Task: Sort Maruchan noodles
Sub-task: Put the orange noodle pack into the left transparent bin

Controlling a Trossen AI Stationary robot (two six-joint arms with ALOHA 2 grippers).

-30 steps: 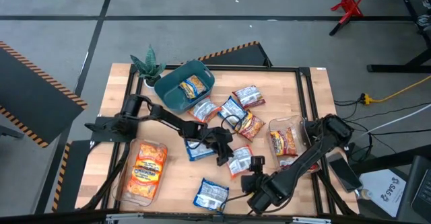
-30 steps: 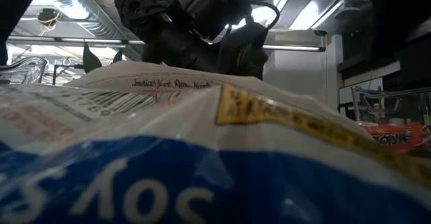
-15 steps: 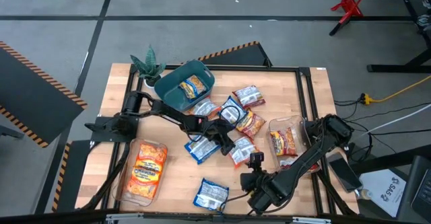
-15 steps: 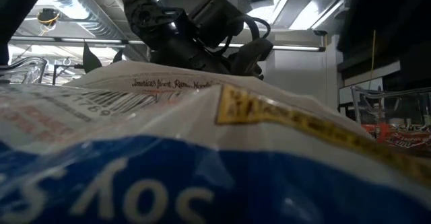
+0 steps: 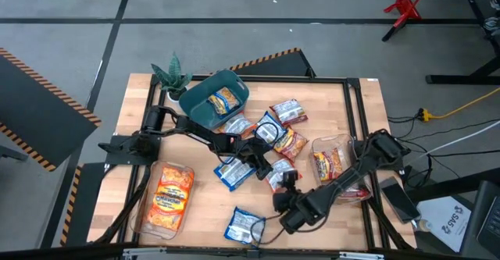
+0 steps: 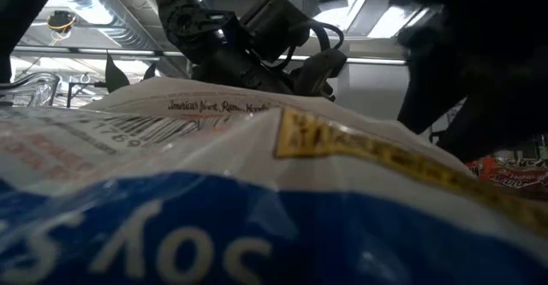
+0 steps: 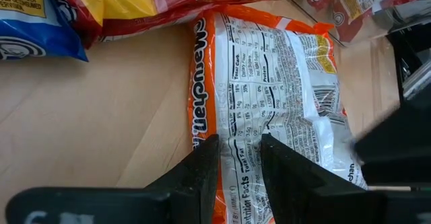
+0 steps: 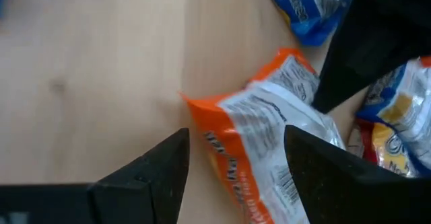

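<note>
From above, the left claw (image 5: 262, 166) hangs over the middle of the wooden surface (image 5: 203, 205), at the edge of an orange-edged noodle packet (image 5: 280, 177) lying face down. The right claw (image 5: 286, 201) reaches in from the near right, just beside the same packet on its near side. A blue-white packet (image 5: 233, 172) lies just left of the left claw, another (image 5: 244, 227) near the front edge. More packets cluster beyond, one inside the teal bin (image 5: 197, 110); clear trays at left (image 5: 144, 213) and right (image 5: 319, 145) each hold packets.

At table height, a blue-white packet (image 6: 214, 225) fills the foreground, with a dark arm (image 6: 248, 45) behind it.

From the left wrist, the left claw (image 7: 237, 158) has its two fingers (image 7: 202, 167) set narrowly apart, pinching a fold of the orange-edged packet (image 7: 276, 96) at its end.

From the right wrist, the right claw (image 8: 232, 160) stands released, fingers (image 8: 165, 167) wide, the orange corner of the packet (image 8: 262, 143) lying between them, untouched.
</note>
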